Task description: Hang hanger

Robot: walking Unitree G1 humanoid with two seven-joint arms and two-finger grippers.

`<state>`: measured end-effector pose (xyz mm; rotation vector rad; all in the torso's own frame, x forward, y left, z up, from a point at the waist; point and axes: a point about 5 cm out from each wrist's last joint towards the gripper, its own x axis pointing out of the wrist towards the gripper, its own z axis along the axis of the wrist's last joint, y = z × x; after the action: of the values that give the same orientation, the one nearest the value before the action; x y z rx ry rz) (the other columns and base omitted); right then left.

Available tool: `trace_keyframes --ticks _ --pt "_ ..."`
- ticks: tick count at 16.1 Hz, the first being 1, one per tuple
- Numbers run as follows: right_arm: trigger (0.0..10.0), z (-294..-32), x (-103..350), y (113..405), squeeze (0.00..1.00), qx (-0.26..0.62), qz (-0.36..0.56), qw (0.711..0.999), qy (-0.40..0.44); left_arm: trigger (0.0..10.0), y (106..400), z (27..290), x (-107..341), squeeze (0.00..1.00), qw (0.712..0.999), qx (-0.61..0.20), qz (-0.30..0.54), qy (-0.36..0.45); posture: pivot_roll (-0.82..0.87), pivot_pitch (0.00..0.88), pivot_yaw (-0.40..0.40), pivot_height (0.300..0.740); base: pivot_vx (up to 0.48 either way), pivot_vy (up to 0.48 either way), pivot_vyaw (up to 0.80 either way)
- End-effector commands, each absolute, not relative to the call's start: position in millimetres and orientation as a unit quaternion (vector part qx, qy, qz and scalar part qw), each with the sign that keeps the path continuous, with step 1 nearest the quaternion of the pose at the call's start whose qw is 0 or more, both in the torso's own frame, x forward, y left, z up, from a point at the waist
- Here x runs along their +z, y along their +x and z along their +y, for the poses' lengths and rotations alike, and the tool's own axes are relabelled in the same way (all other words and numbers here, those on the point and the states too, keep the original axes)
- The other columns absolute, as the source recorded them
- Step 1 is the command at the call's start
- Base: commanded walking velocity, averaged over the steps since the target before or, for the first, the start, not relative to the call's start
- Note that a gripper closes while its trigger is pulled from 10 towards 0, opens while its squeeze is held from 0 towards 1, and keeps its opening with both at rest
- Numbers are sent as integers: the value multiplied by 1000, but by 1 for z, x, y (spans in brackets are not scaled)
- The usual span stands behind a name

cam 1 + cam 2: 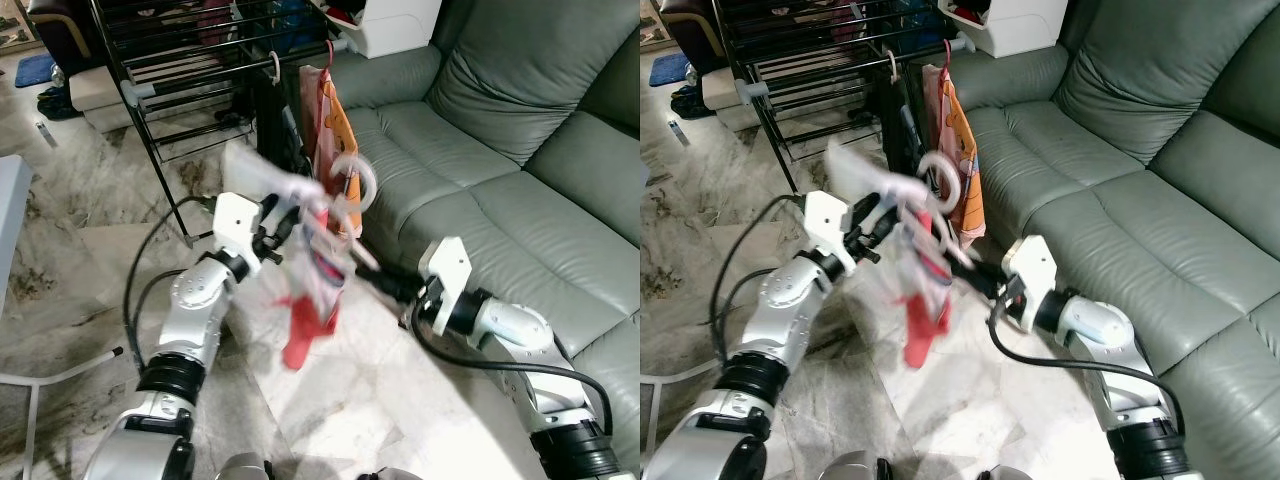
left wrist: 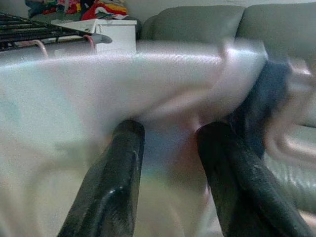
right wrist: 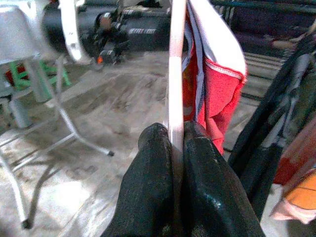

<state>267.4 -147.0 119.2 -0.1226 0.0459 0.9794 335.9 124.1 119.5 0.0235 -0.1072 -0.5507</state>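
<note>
**Both claws on a light, floppy load near the rack**

I am holding the hanger [image 1: 940, 190] up between my two arms, in front of the black drying rack [image 1: 190, 60] and beside the grey sofa [image 1: 520, 190]. Its pale hook is curling upward, blurred, close to the clothes already hanging on the rack's rail. A red and white garment [image 1: 310, 300] is dangling from it toward the marble floor [image 1: 80, 250].

My right claw [image 3: 175, 143] is pressing its fingers together on the hanger's thin pale bar, pinching it edge-on. My left claw [image 2: 168, 143] is sitting with its fingers spread, blurred white plastic or cloth lying across them; I cannot tell whether it is truly bearing anything.

I am judging the hanger as light, stiff and slick plastic, prone to twisting in a narrow pinch, while the soft garment is adding swing. I am favouring a hold on the bar near the hook's neck, leaving the hook free for the rail.
</note>
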Motion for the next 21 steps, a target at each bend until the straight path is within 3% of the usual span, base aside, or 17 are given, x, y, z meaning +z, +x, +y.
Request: trace_keyframes --ticks 1,4,21 --pt "10000 -141 127 267 0 494 4 867 -63 0 338 125 127 0 959 -274 -66 13 -99 0 7 740 0 0 0" --pt "10000 -141 127 264 0 510 12 857 -74 0 339 127 127 0 960 -272 -66 15 -100 0 4 740 0 0 0" --pt "10000 -164 126 275 0 441 -5 892 -102 0 338 136 123 0 957 -277 -63 52 -100 0 7 740 0 0 0"
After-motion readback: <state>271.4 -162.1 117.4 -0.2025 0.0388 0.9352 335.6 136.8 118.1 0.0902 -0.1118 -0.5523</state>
